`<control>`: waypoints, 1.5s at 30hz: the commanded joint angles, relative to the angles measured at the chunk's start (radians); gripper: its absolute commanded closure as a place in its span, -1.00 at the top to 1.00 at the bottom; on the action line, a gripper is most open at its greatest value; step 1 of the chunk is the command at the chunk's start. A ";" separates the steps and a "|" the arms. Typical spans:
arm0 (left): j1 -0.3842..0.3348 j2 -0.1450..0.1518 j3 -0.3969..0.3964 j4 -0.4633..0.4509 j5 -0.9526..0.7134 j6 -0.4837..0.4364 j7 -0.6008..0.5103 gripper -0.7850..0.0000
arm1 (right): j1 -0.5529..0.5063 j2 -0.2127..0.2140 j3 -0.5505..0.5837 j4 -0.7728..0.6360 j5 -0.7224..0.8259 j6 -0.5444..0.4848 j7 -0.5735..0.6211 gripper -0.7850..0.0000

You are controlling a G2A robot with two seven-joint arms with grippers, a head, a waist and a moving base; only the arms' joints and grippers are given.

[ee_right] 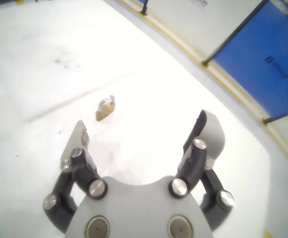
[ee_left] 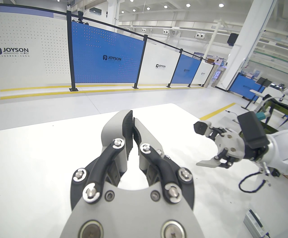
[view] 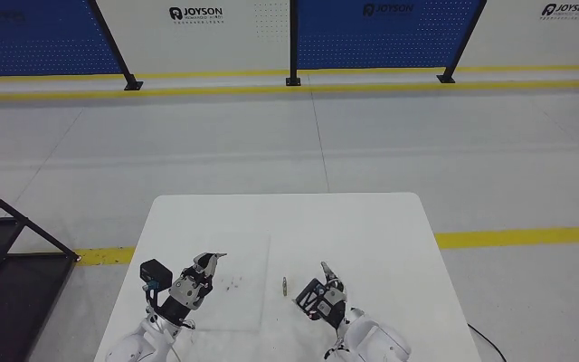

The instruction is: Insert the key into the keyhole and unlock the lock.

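While the left gripper hangs clenched, a thin key between its pads, the brass lock sits untouched on the table between the two and the right gripper gapes near it, so unlocking seems wholly ahead.

Bright ceiling lamps; table glares near-white in rt wrist view; fence bows w/ lens distortion.

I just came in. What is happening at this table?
A two-armed robot faces a brass padlock that sits untouched on the white table. The right gripper hovers near it with jaws open. The left gripper is farther off, jaws closed on a thin key.
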 commanded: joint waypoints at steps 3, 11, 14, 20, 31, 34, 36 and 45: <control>0.000 0.000 0.000 0.000 0.000 0.000 0.000 -1.00 | 0.053 -0.018 -0.046 0.057 0.095 -0.017 0.040 1.00; 0.000 0.000 0.000 0.000 0.000 0.000 0.000 -1.00 | 0.120 -0.051 -0.116 0.150 0.211 0.027 0.085 1.00; 0.000 0.000 0.000 0.000 0.000 0.000 0.000 -1.00 | 0.135 -0.062 -0.138 0.171 0.222 0.069 0.084 1.00; 0.000 0.000 0.000 0.000 0.000 0.000 0.000 -1.00 | 0.181 -0.086 -0.176 0.235 0.263 0.120 0.083 0.63; 0.000 0.000 0.000 0.000 0.000 0.000 0.000 -1.00 | 0.248 -0.121 -0.218 0.336 0.324 0.151 0.074 -0.09; 0.000 0.000 0.000 0.000 0.000 0.000 0.000 -1.00 | 0.251 -0.124 -0.223 0.346 0.327 0.149 0.072 -0.25; 0.000 0.000 0.000 0.000 0.000 0.000 0.000 -1.00 | 0.252 -0.125 -0.224 0.350 0.328 0.145 0.071 -0.44; 0.000 0.000 0.000 0.000 0.000 0.000 0.000 -1.00 | 0.230 -0.116 -0.183 0.301 0.354 0.107 0.030 -1.00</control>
